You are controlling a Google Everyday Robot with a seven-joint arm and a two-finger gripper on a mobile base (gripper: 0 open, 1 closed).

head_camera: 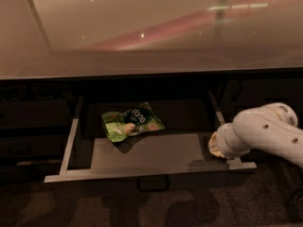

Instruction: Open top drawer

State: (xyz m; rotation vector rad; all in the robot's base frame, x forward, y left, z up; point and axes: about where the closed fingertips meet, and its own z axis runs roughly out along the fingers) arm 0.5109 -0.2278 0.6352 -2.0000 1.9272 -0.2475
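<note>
Sitting under the shiny worktop, the top drawer is already pulled a long way out toward the camera, so you can look down into its flat grey tray. A green snack bag lies inside, near the back and a bit to the left. The drawer's long side runs from left to right, and it slides out toward the front, so any more pulling has to go that way too. The robot has only 1 arm, and it comes in from the right. Its end effector is down at the right front corner of the drawer, just beside the right side rail and touching or almost touching the front rim. Most of the drawer lies to the left of it. The small loop handle is in the middle of the front, below the rim, and is well apart from the end effector. The fat white wrist hides the grasping end, which is shut, so I cannot tell if it is holding the rim. I think the job is close to done. A pull at 1 corner could make the drawer twist a little on its rails.
</note>
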